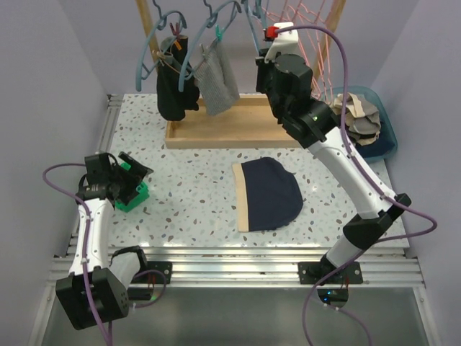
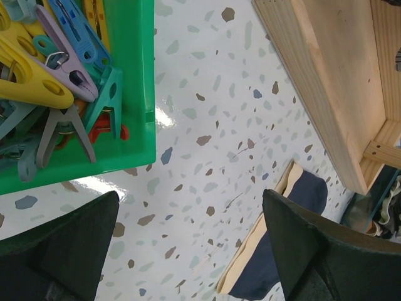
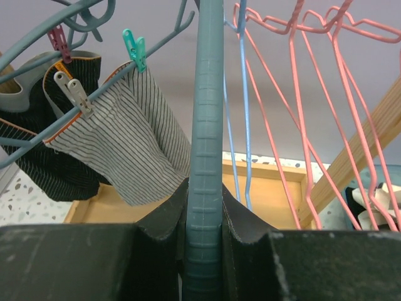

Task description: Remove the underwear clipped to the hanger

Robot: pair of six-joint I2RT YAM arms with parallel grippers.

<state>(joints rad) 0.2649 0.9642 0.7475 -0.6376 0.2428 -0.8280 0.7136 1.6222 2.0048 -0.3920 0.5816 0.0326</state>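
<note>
A grey striped underwear [image 1: 217, 83] [image 3: 125, 138] hangs from a blue-grey hanger, pinned by a teal clip [image 3: 135, 47] and a grey clip [image 3: 72, 91]. A black underwear [image 1: 175, 94] [image 3: 37, 166] hangs clipped on the hanger to its left. My right gripper [image 1: 262, 56] [image 3: 205, 194] is shut on the ribbed bar of a blue-grey hanger [image 3: 207, 94], to the right of the striped underwear. My left gripper [image 1: 137, 173] [image 2: 188, 200] hovers open over bare table, with nothing between its fingers. A navy underwear with a tan band [image 1: 270, 193] [image 2: 294, 251] lies flat on the table.
A green bin [image 1: 133, 198] [image 2: 135, 147] of several clothespins sits by the left gripper. The wooden rack base [image 1: 230, 133] [image 2: 332, 75] runs along the back. Pink hangers [image 3: 301, 94] hang right of the gripped bar. A blue basket [image 1: 389, 119] of clothes stands at the back right.
</note>
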